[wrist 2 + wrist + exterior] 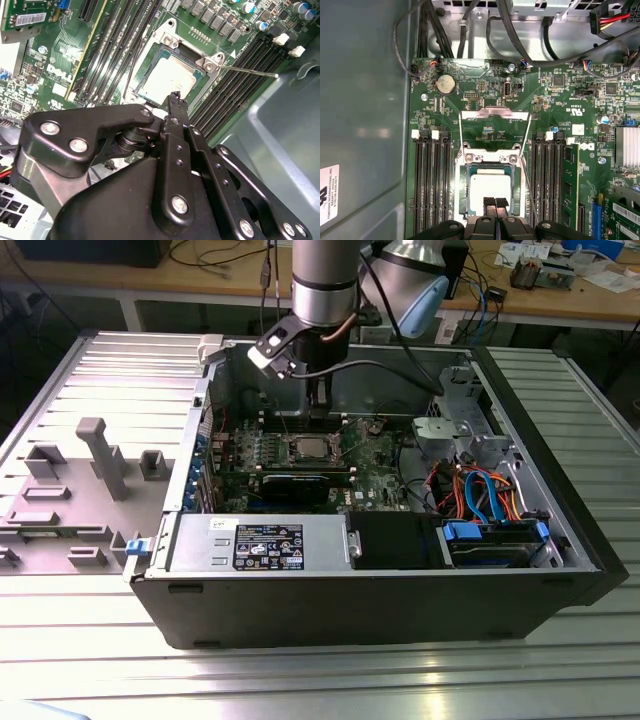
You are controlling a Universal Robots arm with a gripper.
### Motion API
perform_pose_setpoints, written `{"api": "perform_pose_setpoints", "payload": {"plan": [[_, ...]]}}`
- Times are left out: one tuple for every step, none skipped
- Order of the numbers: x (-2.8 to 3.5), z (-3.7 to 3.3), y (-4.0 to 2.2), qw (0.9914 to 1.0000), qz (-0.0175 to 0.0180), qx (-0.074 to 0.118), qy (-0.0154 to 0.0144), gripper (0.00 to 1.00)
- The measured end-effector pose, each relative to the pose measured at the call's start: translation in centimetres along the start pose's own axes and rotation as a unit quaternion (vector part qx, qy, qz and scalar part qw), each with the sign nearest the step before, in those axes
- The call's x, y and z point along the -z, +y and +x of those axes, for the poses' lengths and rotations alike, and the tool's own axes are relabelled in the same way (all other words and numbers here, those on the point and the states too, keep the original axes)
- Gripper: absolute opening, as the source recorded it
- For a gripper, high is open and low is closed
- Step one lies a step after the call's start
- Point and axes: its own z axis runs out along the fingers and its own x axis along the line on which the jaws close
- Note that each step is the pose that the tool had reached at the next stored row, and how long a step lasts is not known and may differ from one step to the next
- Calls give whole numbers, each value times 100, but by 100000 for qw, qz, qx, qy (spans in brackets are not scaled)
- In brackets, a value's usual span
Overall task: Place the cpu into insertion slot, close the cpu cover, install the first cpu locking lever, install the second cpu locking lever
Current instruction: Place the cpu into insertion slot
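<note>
The cpu (pixel 490 187) lies flat, square in the insertion slot (pixel 466 185), directly beneath the closed hand (pixel 496 204); the cpu cover (pixel 494 114) stands open.

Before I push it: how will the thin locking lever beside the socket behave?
The locking lever is a long thin metal rod, so it will probably flex and spring back. Its smooth surface may let the hand slip off. It seems anchored at one end, so it should swing, not slide.

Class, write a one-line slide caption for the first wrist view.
Gripper poised over the cpu lying in the insertion slot, cpu cover open.
</note>
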Motion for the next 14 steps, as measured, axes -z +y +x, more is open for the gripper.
{"api": "perform_pose_setpoints", "payload": {"plan": [[11, 0, 0, 100000, -1, -1, 2, 11], [23, 0, 0, 100000, 2, 2, 0, 11], [38, -1, 1, 100000, 3, 2, 2, 11], [50, -1, 1, 100000, 0, 3, 2, 11], [64, -1, 1, 100000, 2, 5, 0, 11], [77, -2, 1, 100000, 4, 4, -4, 11], [89, -2, 2, 100000, 7, 3, 2, 11], [107, -2, 2, 100000, 5, 2, 4, 11], [119, -2, 2, 100000, 2, 2, -1, 11], [138, -2, 3, 100000, -1, 1, 0, 11], [146, -3, 3, 100000, 1, 3, -1, 11], [153, -3, 3, 100000, 6, 3, 1, 11], [166, -3, 3, 100000, 4, 2, 1, 11], [174, -3, 3, 100000, 1, 4, 3, 11]]}}
